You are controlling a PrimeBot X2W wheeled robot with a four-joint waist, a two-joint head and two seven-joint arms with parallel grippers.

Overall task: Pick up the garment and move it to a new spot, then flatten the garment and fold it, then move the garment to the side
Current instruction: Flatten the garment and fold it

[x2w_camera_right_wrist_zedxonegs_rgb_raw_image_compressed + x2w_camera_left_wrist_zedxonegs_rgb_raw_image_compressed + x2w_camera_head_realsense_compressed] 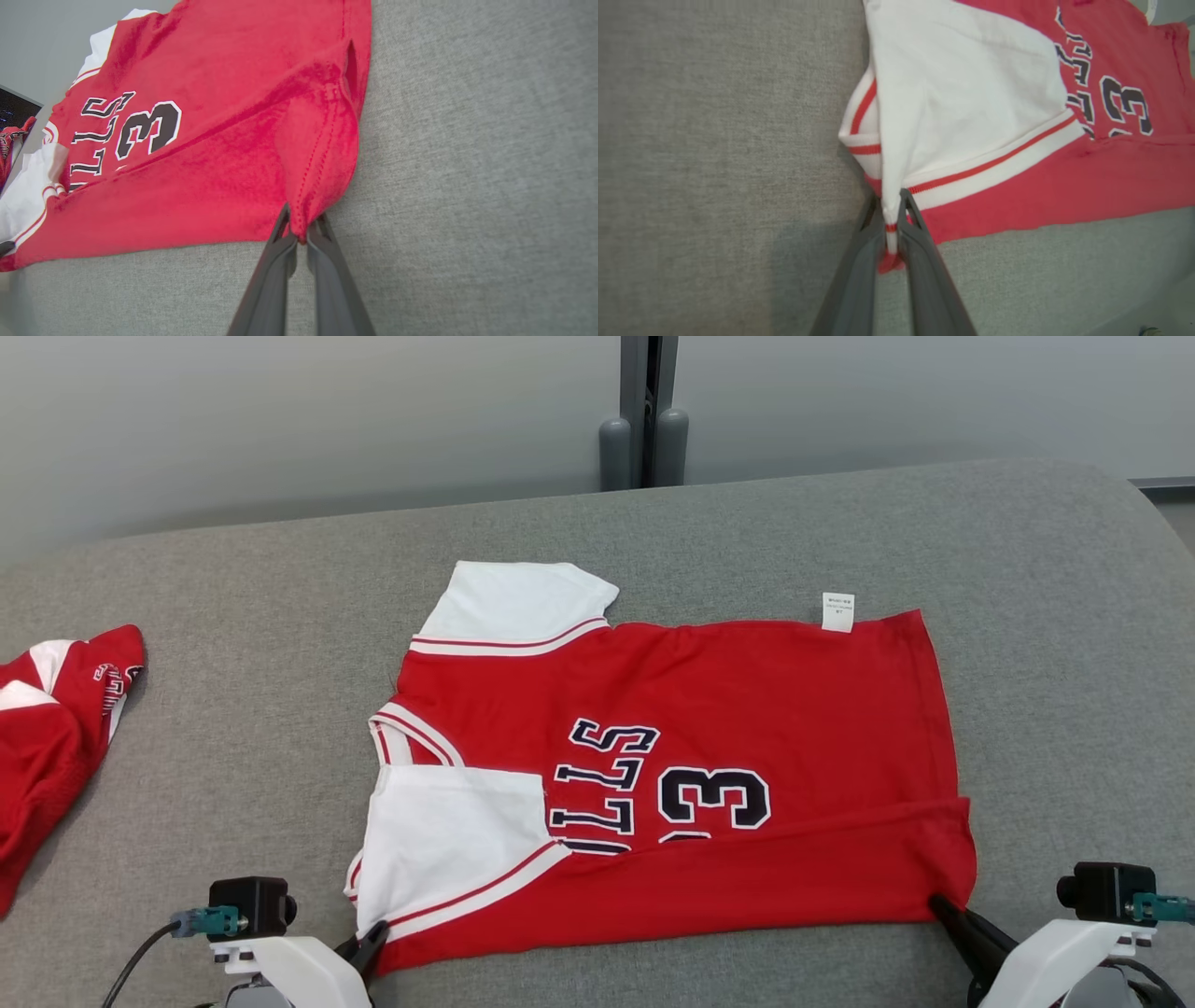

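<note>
Cloth is caught at both ends. The left fingers (920, 261) are pressed together on a thin strip of white, red-striped sleeve trim that runs down between them. The right fingers (327, 275) are closed on the bunched, stitched corner of the red hem (322, 154), which puckers up from the pinch. Both pairs hold the near long edge of the short-sleeved red basketball jersey with dark lettering (700, 709), one at the shoulder end and one at the hem end. To me that looks deliberate: with both corners of one edge held, the edge would stay taut and straight when raised, and the fabric should follow as a sheet without sagging in the middle. The jersey lies flat and sideways in the middle of the grey fabric-covered bench (233, 616), collar to the robot's left. Its near side is turned over the chest, so the red band hides the lower part of the number and letters, and the white near sleeve (962, 93) is tucked onto the body. I judge the folding is partway done. A small white care label (837, 611) pokes out at the far edge. A second crumpled red-and-white garment (56, 728) lies well apart at the bench's left end, clear of where this fold would land.
</note>
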